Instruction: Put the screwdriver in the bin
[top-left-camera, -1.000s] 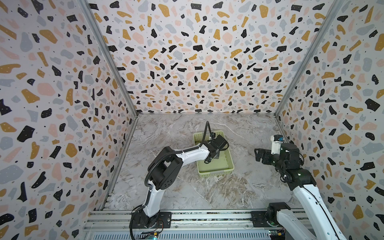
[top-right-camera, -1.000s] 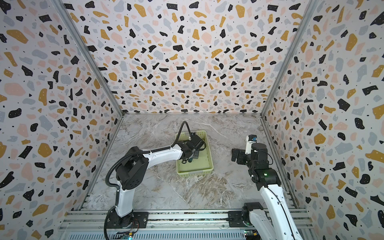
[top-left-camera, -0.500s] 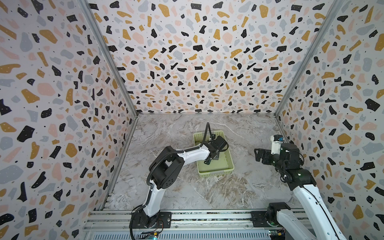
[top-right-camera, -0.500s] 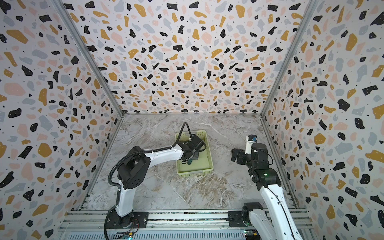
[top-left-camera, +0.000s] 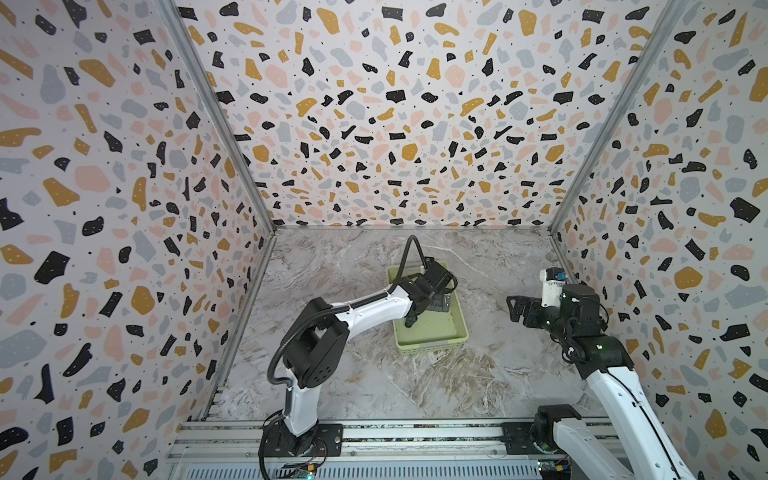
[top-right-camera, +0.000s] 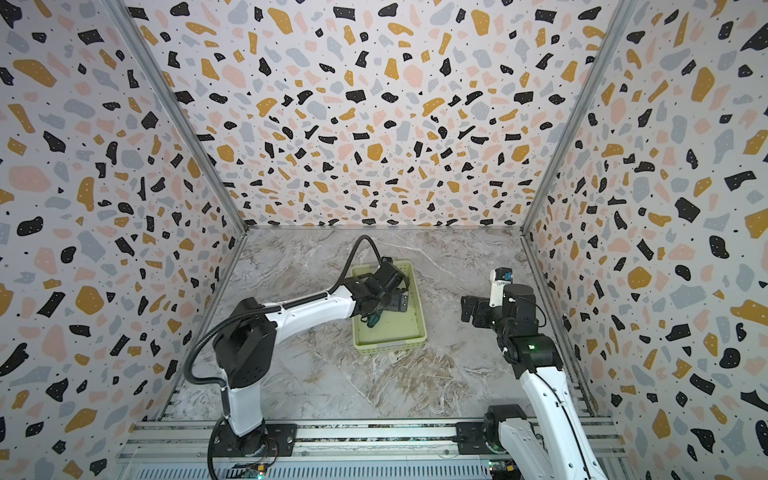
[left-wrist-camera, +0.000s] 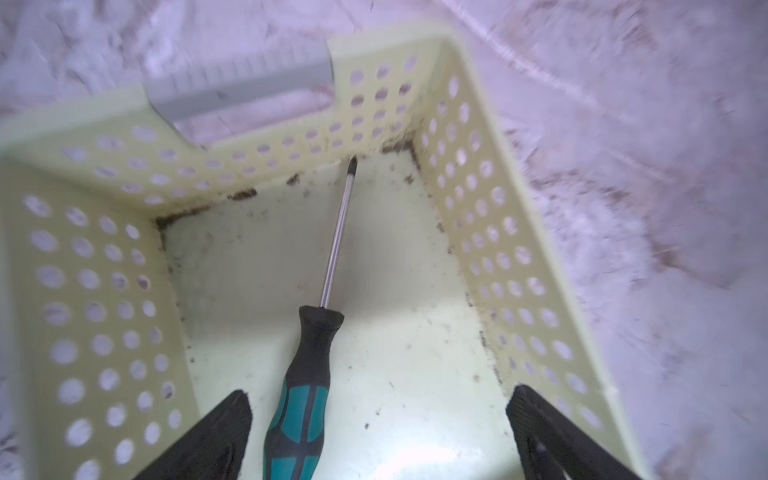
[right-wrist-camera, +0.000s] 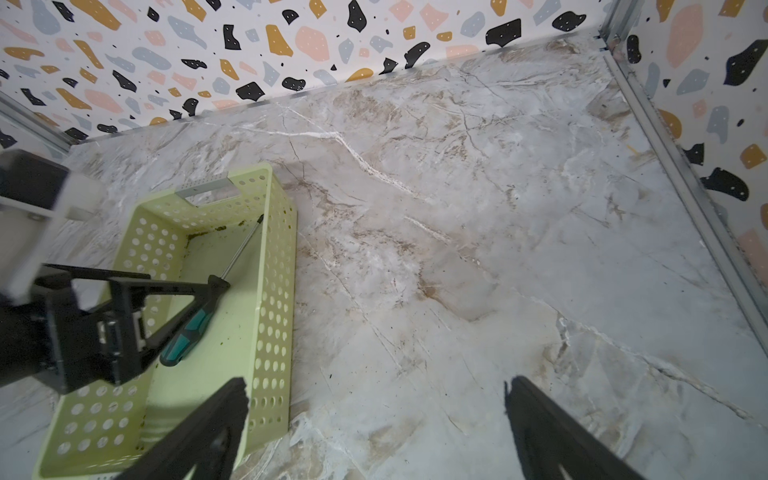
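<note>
The left end effector (left-wrist-camera: 376, 432) has just gone from clamped to fully apart above the pale yellow-green perforated plastic bin (left-wrist-camera: 490, 232). The teal-and-black-handled screwdriver (left-wrist-camera: 309, 382) now lies free on the bin's floor, its tip at the wall below the handle cut-out. Judgement: placement done; only retreat remains. The right end effector (right-wrist-camera: 376, 419) hangs apart and empty over the marble worktop (right-wrist-camera: 478, 249).

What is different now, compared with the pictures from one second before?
The left pincer has opened and let go of the screwdriver, which now lies on the floor of the bin, its tip toward the handle end. The left arm rose a little. The bin and the right pincer, open and off to the side, stayed as before.
</note>
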